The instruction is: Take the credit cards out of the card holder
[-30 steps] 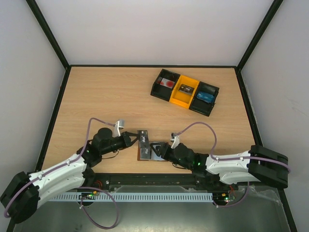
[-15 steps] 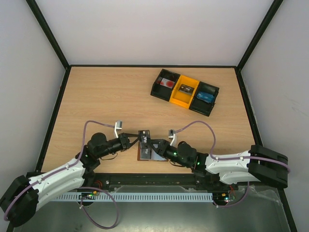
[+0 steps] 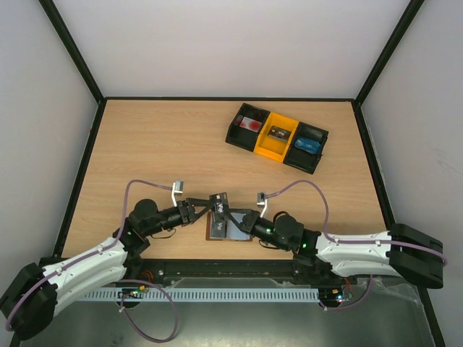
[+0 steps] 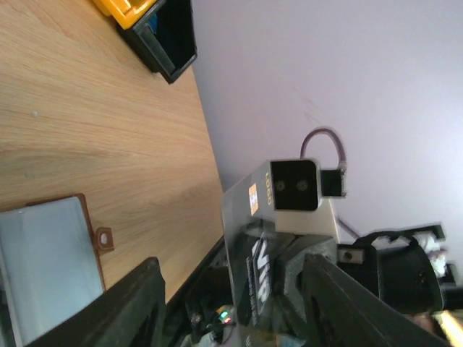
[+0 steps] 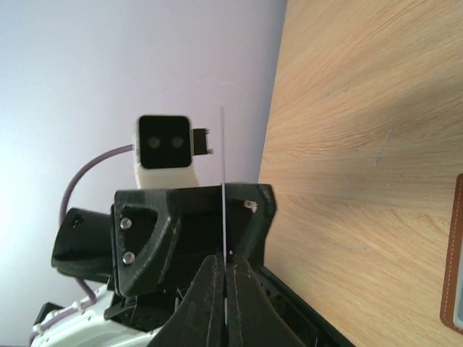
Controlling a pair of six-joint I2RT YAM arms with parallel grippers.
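A robotics laboratory cell is shown: a wooden desk (image 3: 145,144) is enclosed by plain white walls (image 3: 231,43) on a black frame (image 3: 72,54). Two robot arms (image 3: 79,264) are bolted by a slotted cable duct (image 3: 217,295), in front of the left end effector (image 3: 205,205).

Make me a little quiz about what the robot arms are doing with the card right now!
1. True or false: the card holder lies open on the table.
2. Which one is shut on the credit card? A) the right gripper B) the left gripper C) neither
3. Fill the gap: the middle bin of the tray is ___.

Key: 1 true. 2 A; the left gripper's jaws stand open on either side of the card. 3 yellow.
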